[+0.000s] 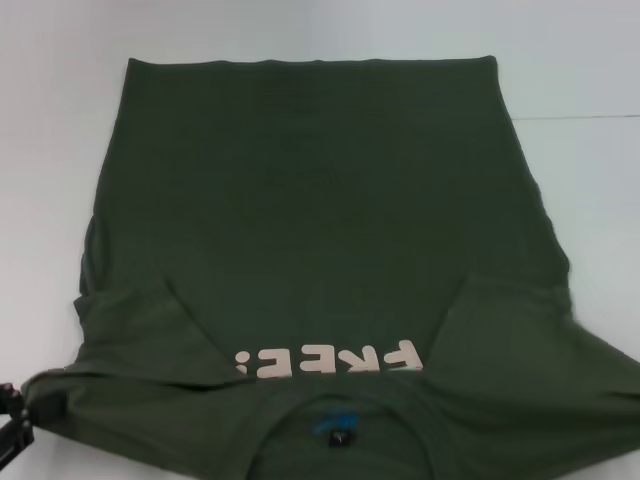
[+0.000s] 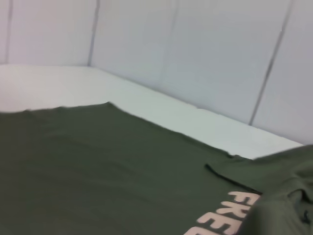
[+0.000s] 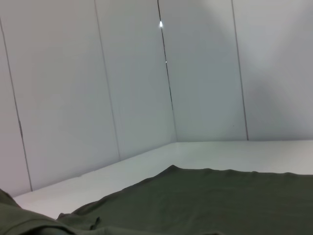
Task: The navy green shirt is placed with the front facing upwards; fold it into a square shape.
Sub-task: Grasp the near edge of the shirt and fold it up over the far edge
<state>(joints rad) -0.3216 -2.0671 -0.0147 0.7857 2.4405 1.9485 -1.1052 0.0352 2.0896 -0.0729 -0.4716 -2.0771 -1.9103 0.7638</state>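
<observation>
The left gripper point(image 1: 12, 425) is closed on the navy green shirt point(image 1: 320, 230)'s sleeve, right unseen; a shallow pinch could drop the fold.

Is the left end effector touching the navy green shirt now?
Yes. In the head view the left end effector sits at the edge of the navy green shirt, closed on the cloth there.
</observation>
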